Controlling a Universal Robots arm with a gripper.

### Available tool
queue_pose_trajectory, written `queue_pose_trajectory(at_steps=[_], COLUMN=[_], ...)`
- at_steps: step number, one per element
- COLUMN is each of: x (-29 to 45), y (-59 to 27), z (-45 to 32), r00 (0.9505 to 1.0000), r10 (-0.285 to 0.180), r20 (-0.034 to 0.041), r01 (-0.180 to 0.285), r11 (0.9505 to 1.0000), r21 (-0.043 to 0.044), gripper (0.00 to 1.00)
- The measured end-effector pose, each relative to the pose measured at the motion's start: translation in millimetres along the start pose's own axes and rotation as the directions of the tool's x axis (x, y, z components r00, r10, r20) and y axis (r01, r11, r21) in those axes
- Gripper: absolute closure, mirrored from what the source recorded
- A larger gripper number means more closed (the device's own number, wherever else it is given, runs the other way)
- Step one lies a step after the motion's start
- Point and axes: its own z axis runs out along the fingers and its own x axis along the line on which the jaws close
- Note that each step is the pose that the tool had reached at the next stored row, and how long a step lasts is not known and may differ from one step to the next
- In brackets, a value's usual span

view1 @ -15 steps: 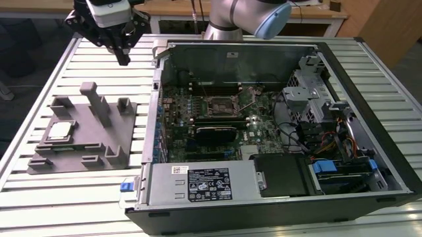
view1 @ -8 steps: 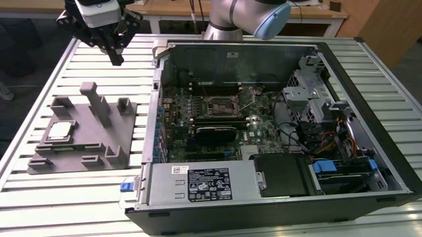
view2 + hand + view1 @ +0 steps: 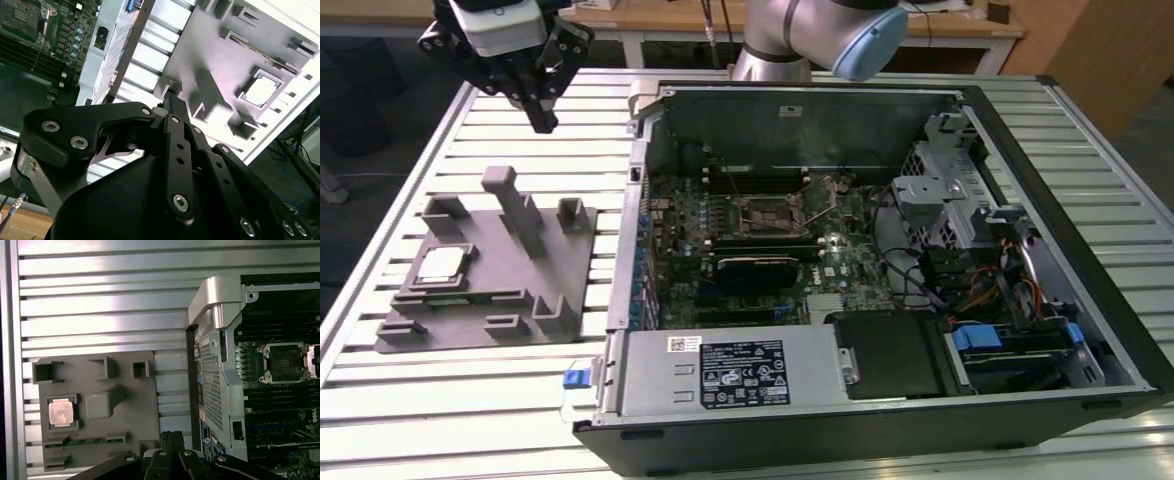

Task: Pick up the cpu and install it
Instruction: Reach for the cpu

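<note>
The cpu (image 3: 440, 265) is a small silvery square with a pale rim, lying flat in a recess of the grey fixture (image 3: 500, 305) at the exterior view's left. Both wrist views show the cpu (image 3: 261, 92) (image 3: 62, 412) in that recess. My gripper (image 3: 539, 118) hangs high above the table, beyond the fixture's far end and well apart from the cpu. Its black fingers (image 3: 172, 439) are shut together with nothing between them. The black motherboard socket (image 3: 767, 212) with its metal frame sits inside the open computer case (image 3: 854, 100).
The fixture (image 3: 125, 422) has several upright grey posts (image 3: 520, 210) and blocks around the chip's recess. The case wall (image 3: 215, 305) rises beside the fixture. Cables, a drive cage and a power supply (image 3: 720, 375) crowd the case. The table (image 3: 454, 410) is slatted aluminium.
</note>
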Motion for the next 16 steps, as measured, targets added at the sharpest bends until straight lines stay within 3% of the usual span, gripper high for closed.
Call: queue_pose_trajectory(at_steps=[16], x=[22.6], y=[-1.7], z=[-0.2], r00=[1.0000], r10=[0.000], r20=[0.0000], r01=[0.000], r11=[1.0000], r21=[0.0001], gripper=[0.89])
